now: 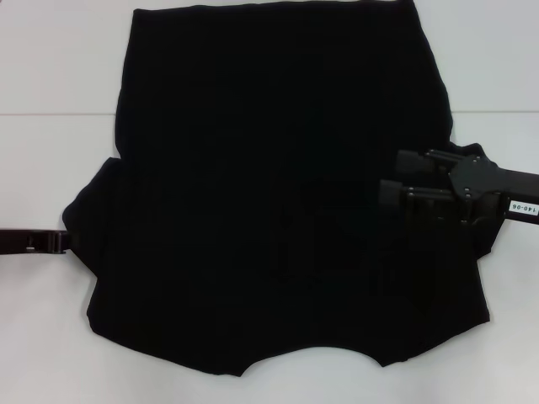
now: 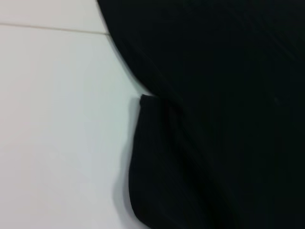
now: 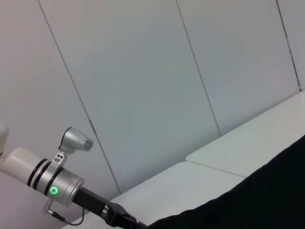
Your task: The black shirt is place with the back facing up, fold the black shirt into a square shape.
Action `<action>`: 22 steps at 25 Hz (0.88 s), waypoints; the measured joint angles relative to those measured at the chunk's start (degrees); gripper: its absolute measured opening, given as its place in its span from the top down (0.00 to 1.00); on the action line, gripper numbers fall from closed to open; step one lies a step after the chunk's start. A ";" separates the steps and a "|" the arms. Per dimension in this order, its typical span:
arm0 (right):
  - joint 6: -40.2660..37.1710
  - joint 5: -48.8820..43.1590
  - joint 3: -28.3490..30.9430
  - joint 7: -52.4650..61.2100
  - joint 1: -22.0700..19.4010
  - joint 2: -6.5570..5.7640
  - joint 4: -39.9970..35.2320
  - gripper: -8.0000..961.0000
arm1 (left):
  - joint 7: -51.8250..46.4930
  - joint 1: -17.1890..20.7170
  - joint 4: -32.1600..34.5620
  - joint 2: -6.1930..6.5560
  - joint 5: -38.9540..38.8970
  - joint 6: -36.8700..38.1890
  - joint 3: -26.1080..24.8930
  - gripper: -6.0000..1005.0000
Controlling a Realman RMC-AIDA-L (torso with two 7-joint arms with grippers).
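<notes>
The black shirt [image 1: 278, 194] covers the desk [image 1: 50, 67] centre, lettering hidden, right pincer [image 1: 396, 181] spread over its right sleeve, left pincer [image 1: 63, 242] at its left edge, fingers indistinguishable

bare white table [image 1: 50, 67] around black shirt [image 1: 278, 168]

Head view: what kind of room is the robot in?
Probably a robot lab or test room: plain white table, bare grey panelled wall, and only a black shirt spread out under the right claw.
</notes>
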 joint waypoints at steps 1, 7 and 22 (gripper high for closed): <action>0.02 0.00 0.02 0.00 -0.03 0.00 0.01 0.06 | -0.06 0.01 0.06 0.00 -0.08 -0.39 -0.11 0.95; 0.14 0.00 0.09 0.15 -0.22 0.01 0.04 0.06 | -0.26 0.14 0.01 0.03 -0.60 -5.06 -0.80 0.99; -0.03 -0.01 0.50 0.15 -0.22 0.54 0.04 0.06 | 0.04 -0.73 -0.74 0.36 -1.09 -12.78 -0.40 0.98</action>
